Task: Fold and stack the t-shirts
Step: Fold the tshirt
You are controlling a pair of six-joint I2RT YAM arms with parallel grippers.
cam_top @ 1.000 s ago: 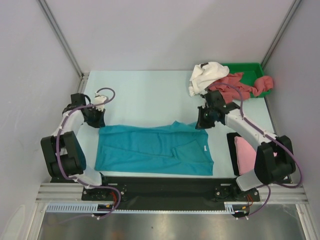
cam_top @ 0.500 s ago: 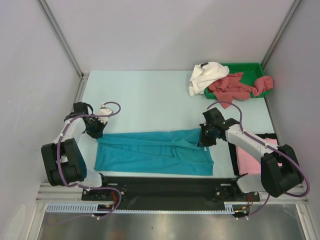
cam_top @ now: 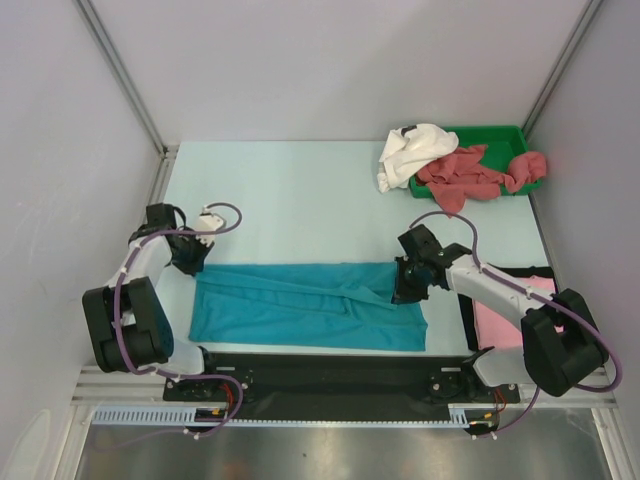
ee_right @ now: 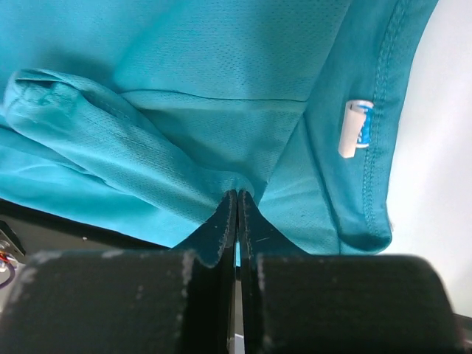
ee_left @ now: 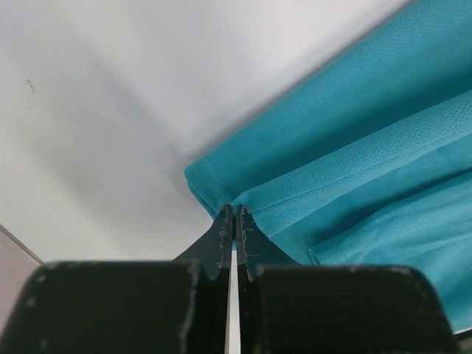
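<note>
On the teal t-shirt (cam_top: 310, 305), left pincer (ee_left: 234, 214) and right pincer (ee_right: 237, 198) clench folds (tag (ee_right: 352, 129) unreadable).

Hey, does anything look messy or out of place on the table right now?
Only the far right corner: the white t-shirt and dusty-red t-shirts lie crumpled, spilling over the rim of the green tray onto the table. The teal t-shirt is just mid-fold, pinched by the left gripper and right gripper.

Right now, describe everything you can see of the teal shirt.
The teal-blue t-shirt is fine mesh-like knit cloth with stitched hems and a small white tag near one edge. It lies folded into a wide band along the near side of the table. The left gripper pinches its left far corner, the right gripper a fold at its right end.
</note>
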